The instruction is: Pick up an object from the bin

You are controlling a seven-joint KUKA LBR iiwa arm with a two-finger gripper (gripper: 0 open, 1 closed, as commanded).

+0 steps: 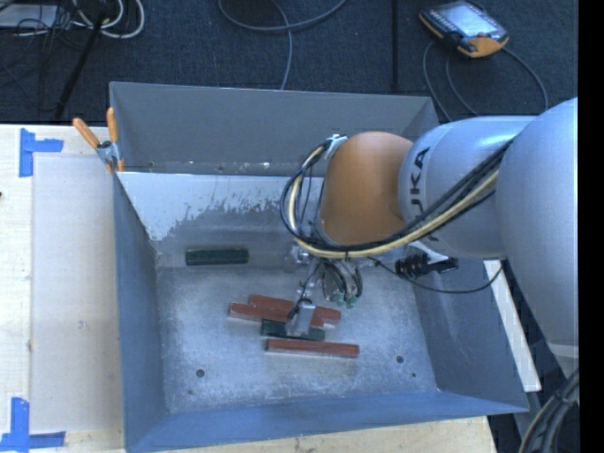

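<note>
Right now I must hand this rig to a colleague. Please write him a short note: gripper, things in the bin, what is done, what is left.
Gripper: low in the middle of the bin, on a small heap of bars; whether it holds one cannot be seen.
Things: back brown bar and front brown bar lie at the gripper; a dark bar lies apart, near the back wall.
Done: nothing lifted yet.
Left: grip one thing, raise it out.

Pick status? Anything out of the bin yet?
Done: the gripper is down at the heap of red-brown bars mid-bin. In hand: nothing visibly lifted; the bars lie on the bin floor, and whether one is gripped I cannot tell. Left: grip, lift, clear the rim. The green bar lies apart, by the back slope.
</note>
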